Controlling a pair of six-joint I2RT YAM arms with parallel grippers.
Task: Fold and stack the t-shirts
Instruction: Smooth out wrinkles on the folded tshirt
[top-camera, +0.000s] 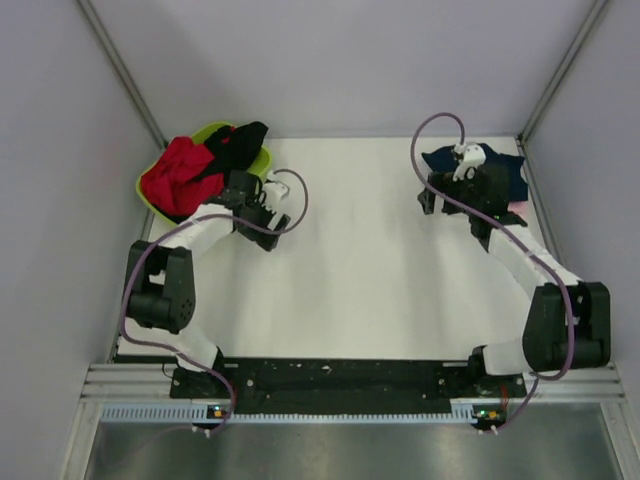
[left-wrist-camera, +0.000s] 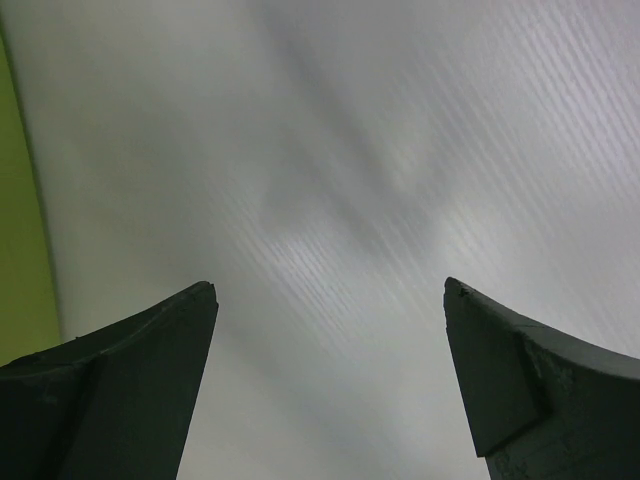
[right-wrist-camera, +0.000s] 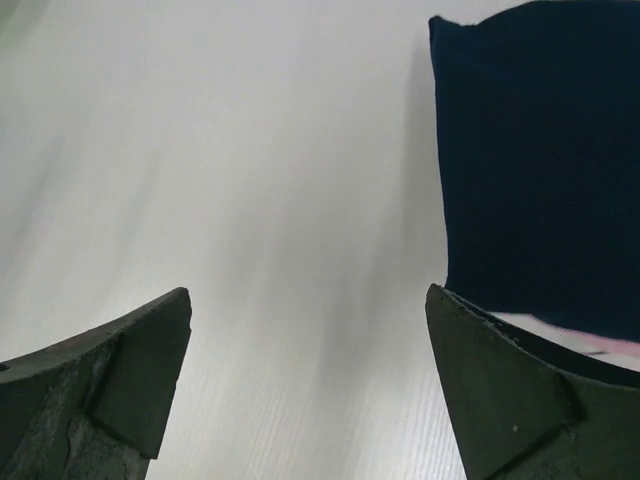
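The right gripper (right-wrist-camera: 308, 300) stands with its jaws spread wide and nothing between them but bare white worktop (right-wrist-camera: 200, 150). In the upper right of its wrist view lies the folded dark navy t-shirt (right-wrist-camera: 540, 170), its straight left edge running down to the tip of the right-hand finger; whether finger and cloth touch cannot be told. A sliver of the light pink t-shirt (right-wrist-camera: 600, 345) shows under the navy one at the right edge of that view

From overhead, this gripper sits in the upper right of the frame at the near left side of the navy shirt, which lies flat in the worktop's far right corner with the pink edge peeping out beneath it

The left gripper (left-wrist-camera: 328, 290) is likewise opened wide and empty over plain worktop, with the lime green basin (left-wrist-camera: 20, 250) along the left edge of its wrist view. Overhead it lies left of centre, just beside the basin. The basin, in the upper left, holds a crumpled red t-shirt (top-camera: 180, 175) and a black t-shirt (top-camera: 240, 140) – the black one draped over the far rim
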